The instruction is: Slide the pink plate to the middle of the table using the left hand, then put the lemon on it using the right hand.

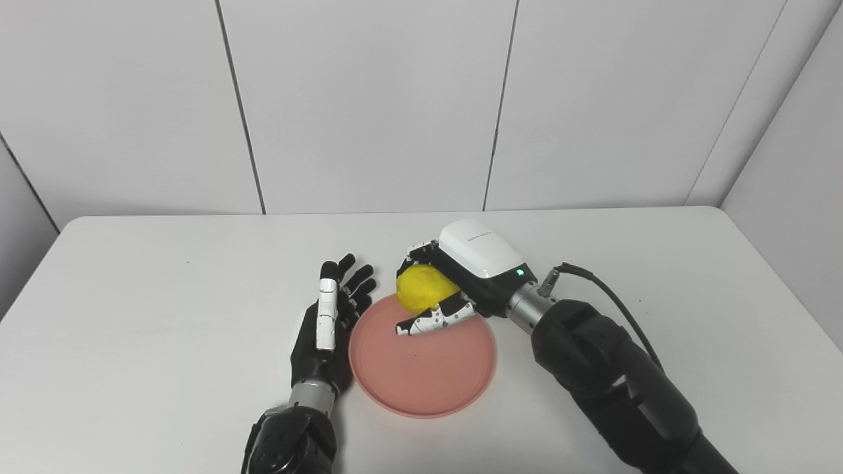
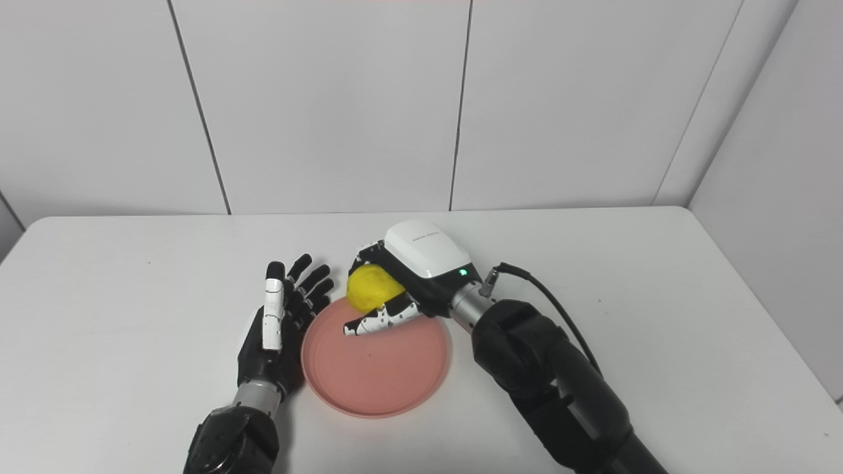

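**Lemon over the plate's far rim, release not yet made**

While the pink plate [image 1: 421, 365] lies flat on the white table [image 1: 132, 316], roughly midway across it and toward the near side, the first half of the job looks done, as far as one can judge from how things lie now. The left hand [image 1: 326, 322] rests just beside the plate's left edge, palm turned toward it, fingers straight and spread, holding nothing. Whether it touches the rim or stands a hair off cannot be told from either view.

The right hand [image 1: 454, 280] comes in from the right with its fingers curled round the lemon [image 1: 425, 288], thumb below and the rest wrapped over the far side. The lemon sits at the plate's far edge, partly over the rim rather than over the middle. I cannot tell whether its underside already rests on the plate or hangs slightly above it.

What is left, then, is the last part: bring the lemon in a little toward the plate's centre, set it down, spread the fingers and draw the right hand clear. A lemon is rounded and may roll, so letting go near the rim risks it tipping off onto the table; a release nearer the middle seems safer.
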`<state>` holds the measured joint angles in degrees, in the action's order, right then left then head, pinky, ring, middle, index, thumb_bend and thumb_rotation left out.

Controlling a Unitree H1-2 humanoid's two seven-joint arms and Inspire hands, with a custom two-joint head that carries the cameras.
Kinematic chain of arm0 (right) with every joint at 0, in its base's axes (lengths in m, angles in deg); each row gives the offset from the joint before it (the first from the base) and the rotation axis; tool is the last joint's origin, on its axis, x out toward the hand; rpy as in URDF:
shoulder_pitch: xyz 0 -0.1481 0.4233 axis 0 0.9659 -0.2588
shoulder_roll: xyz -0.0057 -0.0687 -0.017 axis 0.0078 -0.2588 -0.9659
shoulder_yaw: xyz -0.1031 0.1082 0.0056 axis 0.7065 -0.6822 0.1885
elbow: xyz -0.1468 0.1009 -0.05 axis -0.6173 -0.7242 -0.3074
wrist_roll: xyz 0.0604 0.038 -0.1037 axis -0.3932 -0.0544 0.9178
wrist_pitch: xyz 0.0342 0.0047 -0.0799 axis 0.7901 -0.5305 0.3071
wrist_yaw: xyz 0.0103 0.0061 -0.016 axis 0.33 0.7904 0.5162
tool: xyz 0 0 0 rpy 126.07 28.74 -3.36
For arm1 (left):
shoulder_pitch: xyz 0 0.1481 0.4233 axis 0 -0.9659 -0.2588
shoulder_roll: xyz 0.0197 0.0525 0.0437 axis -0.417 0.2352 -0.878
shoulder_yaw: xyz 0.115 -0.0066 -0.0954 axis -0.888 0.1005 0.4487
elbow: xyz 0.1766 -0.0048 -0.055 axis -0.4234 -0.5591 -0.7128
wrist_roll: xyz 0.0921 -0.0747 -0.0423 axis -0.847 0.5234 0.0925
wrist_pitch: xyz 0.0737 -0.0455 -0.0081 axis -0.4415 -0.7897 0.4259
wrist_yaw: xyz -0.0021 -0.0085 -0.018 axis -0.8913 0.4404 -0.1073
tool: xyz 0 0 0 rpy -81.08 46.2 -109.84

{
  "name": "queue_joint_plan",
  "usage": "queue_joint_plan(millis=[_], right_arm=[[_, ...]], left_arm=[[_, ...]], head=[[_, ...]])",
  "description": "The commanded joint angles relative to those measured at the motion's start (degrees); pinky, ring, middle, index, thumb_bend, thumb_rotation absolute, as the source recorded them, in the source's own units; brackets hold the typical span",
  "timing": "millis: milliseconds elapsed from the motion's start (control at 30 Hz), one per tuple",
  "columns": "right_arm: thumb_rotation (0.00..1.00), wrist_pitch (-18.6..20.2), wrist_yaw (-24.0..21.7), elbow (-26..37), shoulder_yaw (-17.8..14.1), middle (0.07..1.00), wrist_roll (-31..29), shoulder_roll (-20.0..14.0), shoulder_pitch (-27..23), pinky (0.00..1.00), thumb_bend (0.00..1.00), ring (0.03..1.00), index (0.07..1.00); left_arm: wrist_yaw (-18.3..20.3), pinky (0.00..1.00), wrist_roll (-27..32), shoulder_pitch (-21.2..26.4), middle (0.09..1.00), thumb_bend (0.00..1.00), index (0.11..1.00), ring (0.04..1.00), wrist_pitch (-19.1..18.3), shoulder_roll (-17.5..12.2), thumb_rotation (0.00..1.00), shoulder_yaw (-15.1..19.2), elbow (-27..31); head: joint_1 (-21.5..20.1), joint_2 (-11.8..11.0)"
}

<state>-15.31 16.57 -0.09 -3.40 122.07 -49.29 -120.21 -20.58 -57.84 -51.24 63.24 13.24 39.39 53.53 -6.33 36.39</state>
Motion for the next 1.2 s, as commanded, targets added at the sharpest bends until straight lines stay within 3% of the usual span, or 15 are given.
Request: queue_joint_plan(millis=[0,233,300,567,967,1100,1167], right_arm=[[0.47,-1.60,-1.03,0.71,0.30,0.354,0.19,0.19,-1.61,0.21,0.42,0.267,0.449],[0.48,-2.51,-1.25,-1.63,1.07,0.345,0.24,0.66,-1.06,0.20,0.43,0.259,0.463],[0.43,-3.22,-0.71,-2.55,1.30,0.360,0.55,0.50,-0.84,0.22,0.42,0.274,0.478],[0.39,-4.51,-0.32,-3.86,1.53,0.331,1.03,0.44,-0.43,0.19,0.42,0.247,0.444],[0.46,-4.33,-1.84,-4.11,1.72,0.432,2.58,-0.74,-0.36,0.29,0.42,0.352,0.541],[0.52,-4.02,-1.52,-3.95,1.45,0.399,2.54,-0.69,-0.22,0.25,0.51,0.315,0.504],[0.54,-3.81,-1.02,-3.63,1.19,0.435,2.74,-0.56,-0.13,0.26,0.59,0.337,0.547]], left_arm=[[-0.78,0.92,0.04,-1.57,0.872,0.75,0.899,0.889,-1.05,2.93,0.90,0.06,-1.57],[-0.84,0.89,-0.28,-1.65,0.881,0.76,0.908,0.885,-0.87,2.72,0.91,-0.11,-1.57],[-0.75,0.90,0.09,-1.68,0.884,0.76,0.905,0.891,-0.98,2.81,0.91,0.03,-1.48],[-0.72,0.88,0.39,-1.75,0.879,0.75,0.900,0.883,-1.46,2.81,0.90,0.10,-1.19],[-0.26,0.91,0.17,-1.96,0.879,0.77,0.903,0.896,-1.36,2.34,0.90,-0.26,-1.16],[-0.12,0.91,0.38,-1.87,0.887,0.77,0.907,0.903,-1.31,2.31,0.90,-0.12,-1.45],[-0.09,0.90,0.38,-1.82,0.883,0.76,0.905,0.898,-1.17,2.33,0.90,-0.08,-1.57]], head=[[0.01,0.02],[-0.21,0.18],[-0.33,0.23],[-0.48,0.25],[-0.65,0.55],[-0.72,0.41],[-0.74,0.39]])
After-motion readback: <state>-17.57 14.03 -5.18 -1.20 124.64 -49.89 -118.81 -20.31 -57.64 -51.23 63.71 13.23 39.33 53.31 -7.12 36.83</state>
